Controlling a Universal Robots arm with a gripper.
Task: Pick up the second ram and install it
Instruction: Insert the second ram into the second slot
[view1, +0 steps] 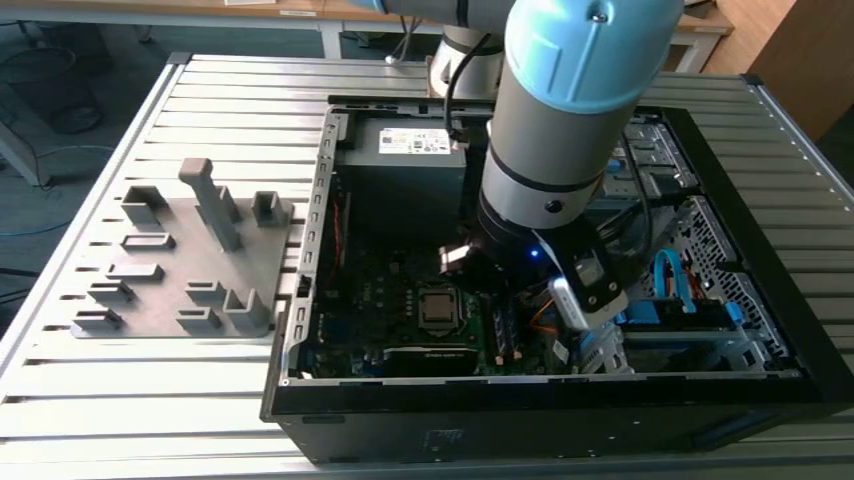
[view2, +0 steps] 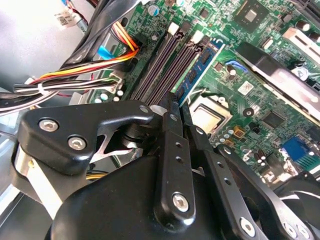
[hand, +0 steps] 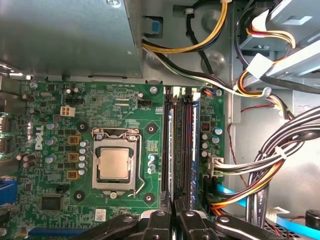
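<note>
i am reaching my arm (view1: 561, 130) down into the open computer case (view1: 400, 420), which is lying on the slatted table (view1: 240, 100). the grey holder block (view1: 174, 280) is sitting outside the case, well apart from the cpu socket (hand: 114, 164), toward the exterior view's left. the green motherboard (hand: 60, 125) is lying under me, with the memory slots (hand: 187, 150) running just beside the cpu socket and the bundled cables (hand: 270, 170) lying beyond the slots on the side away from it.

the second ram (view2: 200, 65) is standing on edge in one of those slots, near the cpu socket. in the first wrist view it is showing as a thin bluish line (hand: 171, 150). my gripper (view2: 177, 107) is sitting around the middle of that stick with the fingers drawn narrow, and they are appearing to pinch its upper edge.

i am judging this to be the install step, with the pickup done. i cannot tell whether the stick is fully seated or whether the end latches are closing. seating it is calling for a straight, even press along the slot line, with no tilt toward the cpu socket.
</note>
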